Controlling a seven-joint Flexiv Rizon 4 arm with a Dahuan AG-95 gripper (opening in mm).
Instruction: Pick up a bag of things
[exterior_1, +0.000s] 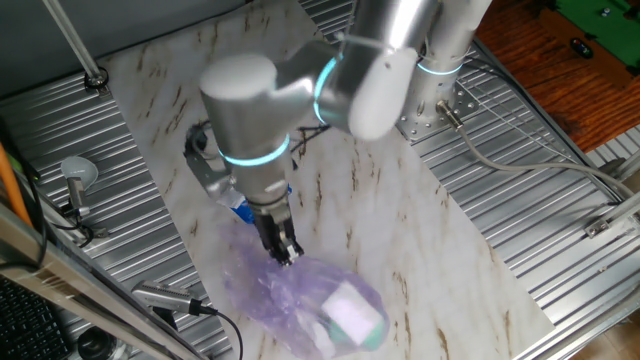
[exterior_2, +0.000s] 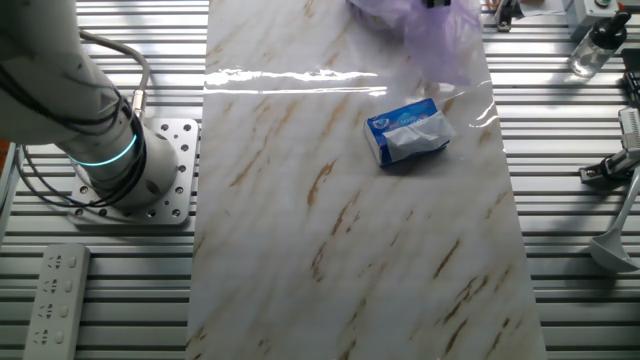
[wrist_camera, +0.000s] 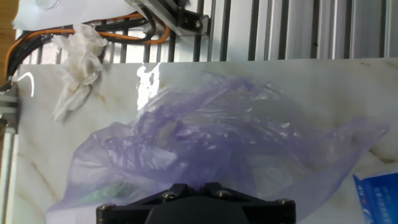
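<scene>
The bag of things (exterior_1: 300, 295) is a wrinkly light-purple plastic bag on the marble board, with a white and teal box (exterior_1: 352, 315) showing through. It also shows at the top edge of the other fixed view (exterior_2: 440, 35) and fills the hand view (wrist_camera: 217, 137). My gripper (exterior_1: 287, 252) points down onto the bag's upper edge. In the hand view its fingers (wrist_camera: 180, 191) stand close together with the bag's film bunched at them. The gripper (wrist_camera: 193, 188) looks shut on the film. The bag's body still rests on the board.
A blue-and-white packet (exterior_2: 410, 133) lies on the marble board (exterior_2: 330, 230) beside the bag; it also shows in the hand view (wrist_camera: 376, 196). A crumpled white tissue (wrist_camera: 78, 68) lies at the board's far corner. Cables, clamps and a bottle (exterior_2: 592, 45) sit on the metal table around the board.
</scene>
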